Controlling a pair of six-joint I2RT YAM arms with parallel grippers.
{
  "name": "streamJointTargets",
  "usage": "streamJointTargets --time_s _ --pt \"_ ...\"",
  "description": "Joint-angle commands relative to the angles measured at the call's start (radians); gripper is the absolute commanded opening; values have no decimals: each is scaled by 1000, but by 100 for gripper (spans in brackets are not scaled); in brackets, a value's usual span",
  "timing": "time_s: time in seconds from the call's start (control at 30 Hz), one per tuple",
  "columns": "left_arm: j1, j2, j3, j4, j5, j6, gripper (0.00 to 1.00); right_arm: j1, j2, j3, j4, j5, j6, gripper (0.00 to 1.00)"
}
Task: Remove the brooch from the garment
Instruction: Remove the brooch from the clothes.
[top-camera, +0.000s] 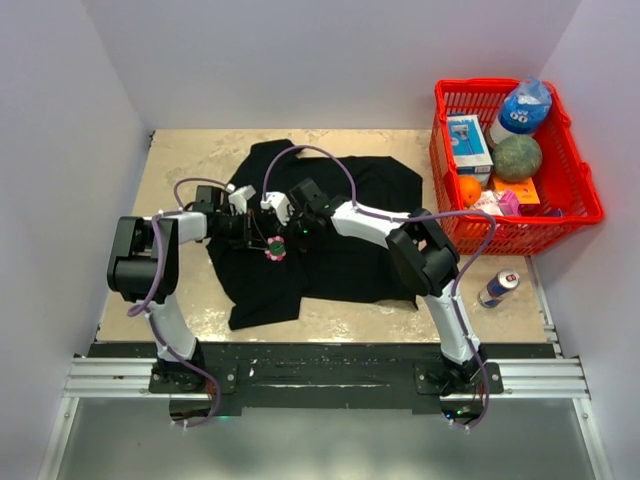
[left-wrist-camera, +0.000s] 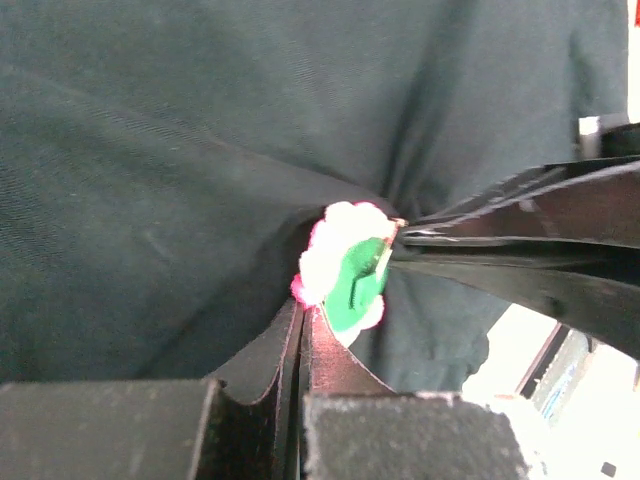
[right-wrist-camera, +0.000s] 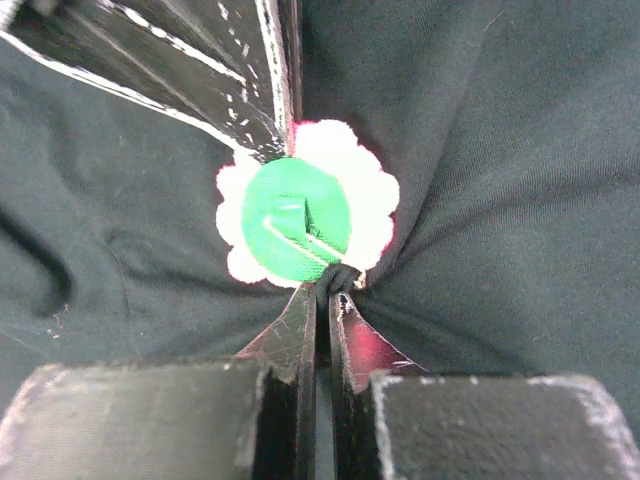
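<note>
The brooch (right-wrist-camera: 300, 215) is tipped up with its green backing showing, right at the tips of both grippers. Its petal edge looks pinched by the left gripper (left-wrist-camera: 303, 318), jaws fully closed, presumably so it can be tugged free. Just beside it, a bunch of the garment (right-wrist-camera: 500, 200) is clamped in the closed right gripper (right-wrist-camera: 325, 298). The fabric's puckered toward those tips, probably so the shirt is anchored while the pin is pulled. Not off yet, by the looks of it.

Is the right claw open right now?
No, the right claw is shut, its fingers pinching a pucker of shirt at the brooch's edge.
</note>
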Motion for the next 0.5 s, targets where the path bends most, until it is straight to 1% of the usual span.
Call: streamJointTargets --time_s 0.0,0.03,0.13,0.27,0.33,0.37,0.4,0.47 --pt "-11 33 -20 47 17 -47 0 26 -47 -13 -32 -53 52 0" --pt "-12 35 -12 46 17 -49 0 31 -49 -8 -33 3 49 0" --pt "-28 26 9 23 -1 -49 0 57 -52 21 -48 83 35 0" --pt "-40 -2 0 30 5 -75 0 93 -64 50 -73 178 32 0" --pt "-43 -42 -21 56 8 -104 0 100 -72 56 -76 238 64 0" --pt "-43 -65 -41 82 17 -120 0 101 -76 55 -74 252 79 0" --pt "-43 -94 -62 155 23 -154 0 101 -81 50 -73 261 95 0" --pt "-45 -190 -154 260 17 -197 0 100 -95 42 -70 223 110 0"
